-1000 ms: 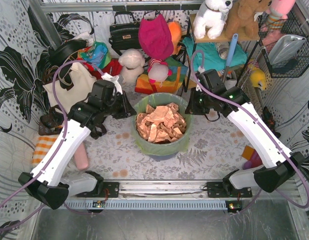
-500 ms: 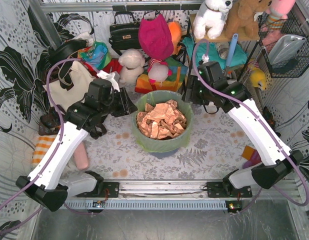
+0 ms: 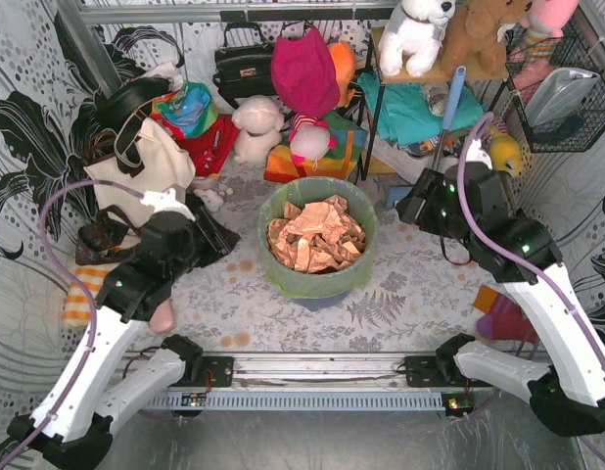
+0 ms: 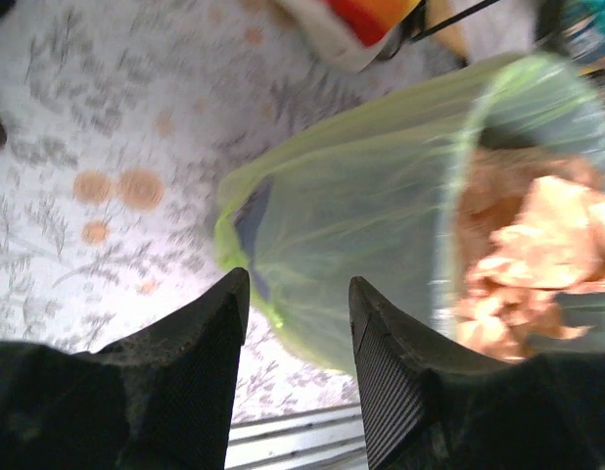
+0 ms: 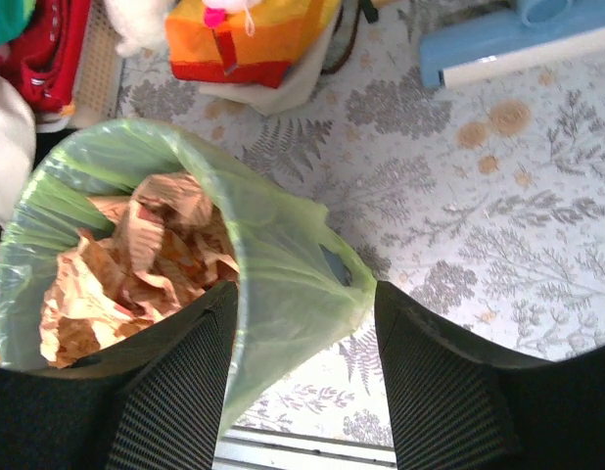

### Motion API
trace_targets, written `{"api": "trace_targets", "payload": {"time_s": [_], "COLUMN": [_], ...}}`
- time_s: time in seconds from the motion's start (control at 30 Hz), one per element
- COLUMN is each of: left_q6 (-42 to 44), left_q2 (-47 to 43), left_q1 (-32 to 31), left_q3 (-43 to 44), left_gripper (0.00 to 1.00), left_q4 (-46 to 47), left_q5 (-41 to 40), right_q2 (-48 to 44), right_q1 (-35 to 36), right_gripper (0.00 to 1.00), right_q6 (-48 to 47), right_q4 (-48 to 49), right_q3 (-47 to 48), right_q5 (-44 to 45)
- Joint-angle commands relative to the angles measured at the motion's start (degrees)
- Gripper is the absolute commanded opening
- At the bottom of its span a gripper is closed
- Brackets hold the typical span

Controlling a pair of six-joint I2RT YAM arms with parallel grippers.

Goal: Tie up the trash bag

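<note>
The lime-green trash bag (image 3: pixel 318 262) lines the round bin in the middle of the table, its mouth open and folded over the rim, with crumpled copper-brown paper (image 3: pixel 314 235) inside. My left gripper (image 3: pixel 212 238) is open and empty, left of the bag and apart from it. In the left wrist view the bag's side (image 4: pixel 361 215) and a loose handle flap (image 4: pixel 246 235) lie beyond my gripper (image 4: pixel 298 299). My right gripper (image 3: pixel 412 208) is open and empty, right of the bag. In the right wrist view a handle flap (image 5: pixel 332 269) hangs beyond my gripper (image 5: pixel 305 299), touching neither finger.
A cream tote bag (image 3: pixel 136 166) stands at the back left, with a black handbag (image 3: pixel 246 64) and plush toys (image 3: pixel 304 98) behind the bin. A shelf frame (image 3: pixel 381 127) and wire basket (image 3: pixel 562 93) are at the back right. A pink roll (image 3: pixel 162 315) lies near left.
Both arms have pulled back from the bin's rim: the left gripper moved left and nearer, the right gripper moved right and outward. The bag stays in the bin.
</note>
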Motion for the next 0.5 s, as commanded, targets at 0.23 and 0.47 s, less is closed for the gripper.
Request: {"api": "trace_targets", "payload": {"time_s": [0.23,0.47], "left_q6": [-15.39,-30.29], "left_q2": [-11.7,-13.9], "left_q1": [-0.02,0.02], "left_q3": [-30.13,-46.67], "left_gripper": [0.55,0.55], "left_q4": [18.34,37.52], "left_q5": [4.45,10.34], "right_q2": [-11.46,-14.29], "right_q1": [0.01,-0.03], "right_gripper": [0.58,0.57], "right_q6": [7.17,8.46], "right_q4": [6.67,12.16], "right_q3": [-18.29,-24.07], "right_q5": [4.21,1.4]}}
